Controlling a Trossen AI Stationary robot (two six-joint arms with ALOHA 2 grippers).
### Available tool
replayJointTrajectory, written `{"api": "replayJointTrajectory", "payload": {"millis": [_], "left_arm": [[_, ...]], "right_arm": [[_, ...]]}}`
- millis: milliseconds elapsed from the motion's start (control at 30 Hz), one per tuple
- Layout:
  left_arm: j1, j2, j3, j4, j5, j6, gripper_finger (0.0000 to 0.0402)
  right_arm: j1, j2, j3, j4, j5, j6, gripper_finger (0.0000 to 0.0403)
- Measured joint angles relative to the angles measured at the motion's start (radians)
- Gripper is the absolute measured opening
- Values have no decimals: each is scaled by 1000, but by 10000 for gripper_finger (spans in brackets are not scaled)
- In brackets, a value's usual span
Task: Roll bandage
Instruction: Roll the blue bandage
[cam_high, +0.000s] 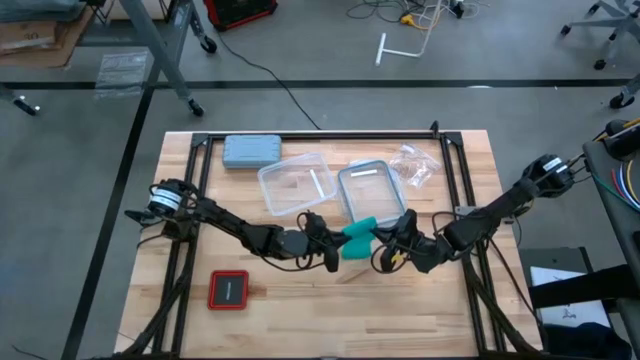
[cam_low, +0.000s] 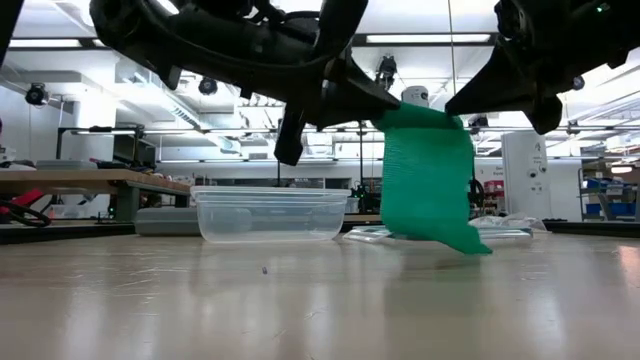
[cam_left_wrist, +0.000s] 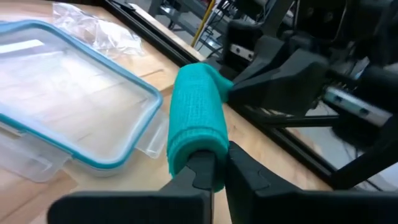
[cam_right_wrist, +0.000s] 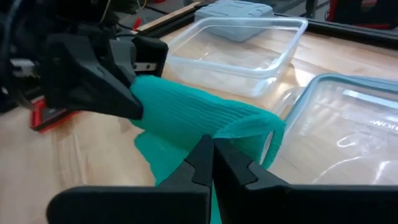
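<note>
The teal-green bandage (cam_high: 358, 240) hangs between my two grippers above the middle of the table, folded over into a loose, thick tube. In the low view a flap (cam_low: 440, 215) droops from it toward the tabletop. My left gripper (cam_high: 330, 248) is shut on its left end and my right gripper (cam_high: 392, 246) is shut on its right end. The two grippers face each other, a bandage's width apart. My left gripper pinches the bandage's left end (cam_left_wrist: 200, 155) between its two fingers, several layers wrapped over one fingertip. It comes level from the table's left. The bandage is lifted off the table. My right gripper pinches the upper folded edge at the bandage's right end (cam_right_wrist: 217, 134) between its two fingers, coming level from the table's right. The cloth bulges into a loose loop beside the fingers, and a slack flap (cam_right_wrist: 155, 152) hangs below them.
Just beyond the bandage stand a clear plastic container (cam_high: 295, 183) and its teal-rimmed lid (cam_high: 372, 188). A grey-blue case (cam_high: 250, 150) lies at the far left, a crumpled clear wrapper (cam_high: 415, 163) at the far right, and a red-framed black square (cam_high: 228, 290) near the front left.
</note>
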Motion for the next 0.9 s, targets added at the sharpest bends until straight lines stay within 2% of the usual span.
{"api": "replayJointTrajectory", "payload": {"millis": [267,533,733,900], "left_arm": [[-1,-4,-9,18,1,136,3],[-7,-75,-32,24,30,296,1],[-10,-165,-39,22,134,440,1],[-10,-224,-40,0,301,551,0]], "right_arm": [[3,-82,0,-47,-44,33,7],[50,-179,1,-160,-45,93,64],[97,-225,2,-164,-44,48,106],[138,-250,2,-131,-43,-61,130]]}}
